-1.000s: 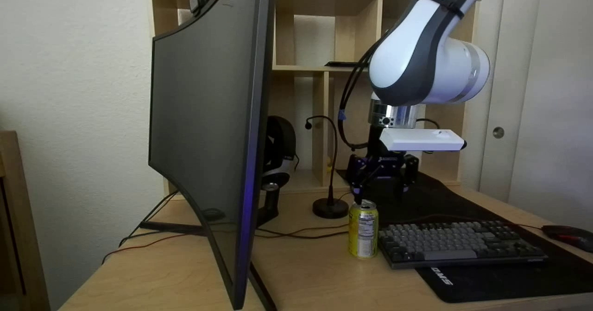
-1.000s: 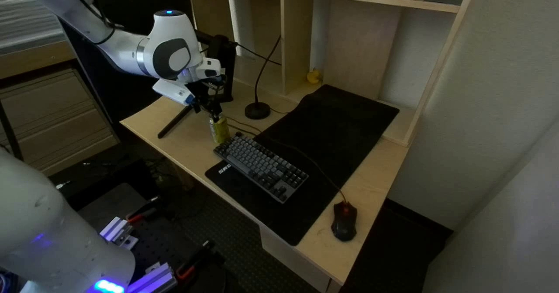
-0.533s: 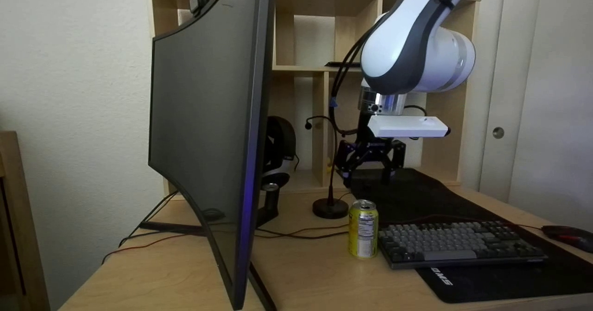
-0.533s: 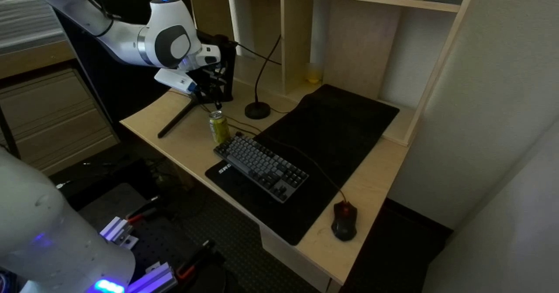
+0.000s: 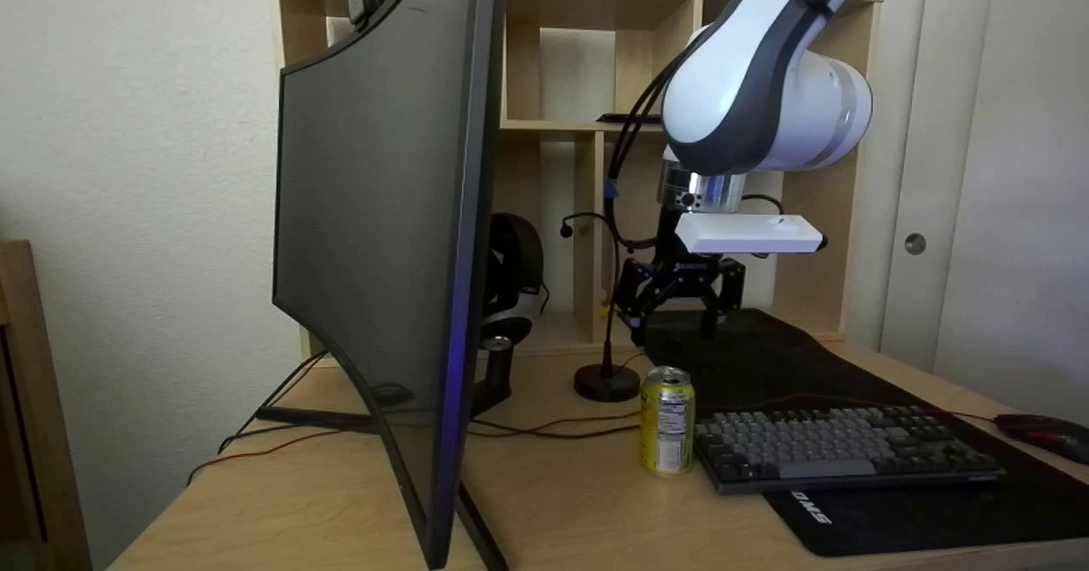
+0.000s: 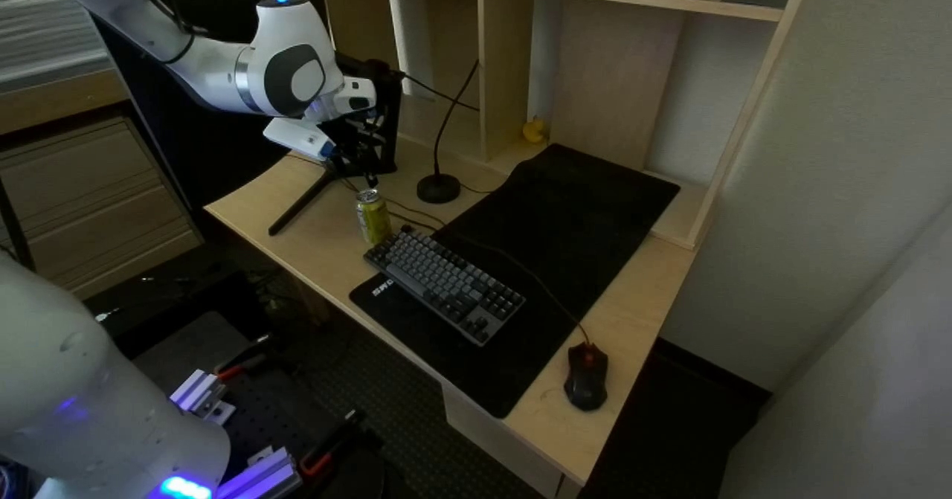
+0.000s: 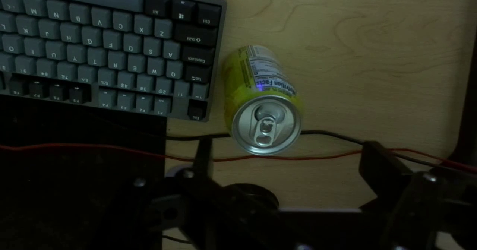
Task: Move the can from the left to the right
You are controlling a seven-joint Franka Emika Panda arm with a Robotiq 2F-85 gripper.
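In an exterior view: can (image 5: 668,422) upright on desk (image 5: 561,511), just beside the keyboard (image 5: 842,445); gripper (image 5: 672,333) hanging apart from the can, higher than the keyboard. In an exterior view: mouse (image 6: 587,381) off the keyboard's opposite end, mat (image 6: 554,227) under most of the keyboard. Wrist view: can by the keyboard's Esc/Ctrl end, fingers (image 7: 380,164) spread wide, black cable (image 7: 316,132) and red cable (image 7: 305,158) running past the Esc corner.

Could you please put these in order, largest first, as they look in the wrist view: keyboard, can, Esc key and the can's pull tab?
1. Keyboard, even cut off by the edge
2. Can
3. Esc key and pull tab: too alike to rank; the pull tab also seems nearer the camera
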